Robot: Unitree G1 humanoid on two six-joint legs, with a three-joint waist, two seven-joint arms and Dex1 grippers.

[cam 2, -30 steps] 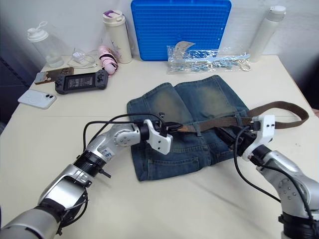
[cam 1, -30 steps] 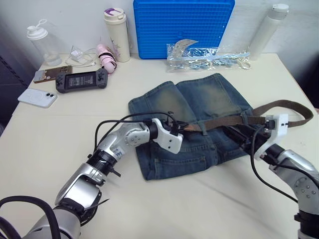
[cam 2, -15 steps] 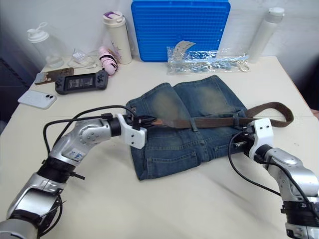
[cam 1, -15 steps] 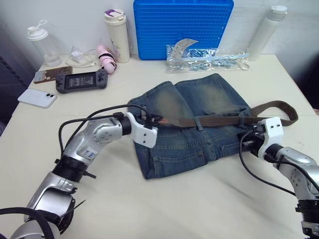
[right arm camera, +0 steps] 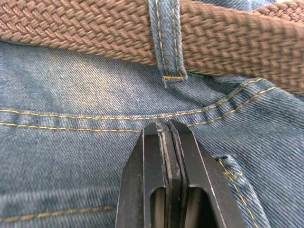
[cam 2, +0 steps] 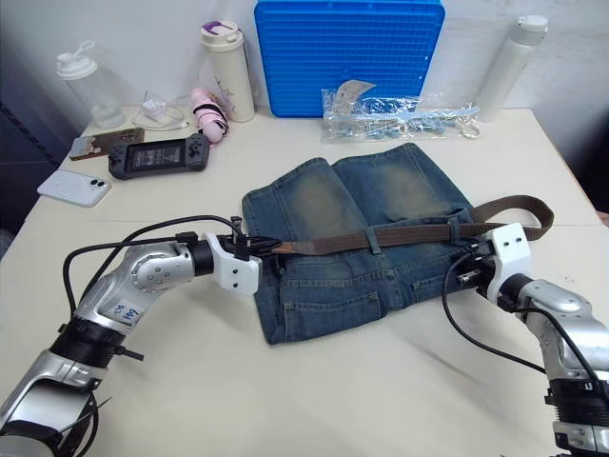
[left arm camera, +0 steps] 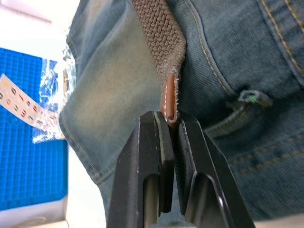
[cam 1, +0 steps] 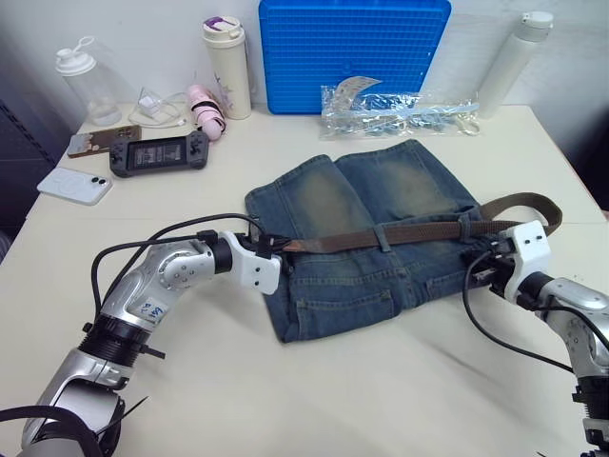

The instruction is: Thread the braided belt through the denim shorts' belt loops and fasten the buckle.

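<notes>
So this looks like mid-threading. The denim shorts [cam 1: 366, 238] lie in the middle of the head view, and the braided belt [cam 1: 419, 231] runs across the waistband under at least 2 belt loops [right arm camera: 166, 38], with its slack curling off at the right edge of the frame. The left gripper [left arm camera: 168, 124] is pinched on the belt's leather tip at the left side of the shorts. The right gripper [right arm camera: 166, 130] has its fingers pressed together over the denim just below a loop, apparently holding nothing. I can't make out the buckle. My guess at the next move: pull the tip further left, clear of the waistband, while the right side steadies the fabric so it doesn't bunch up.
</notes>
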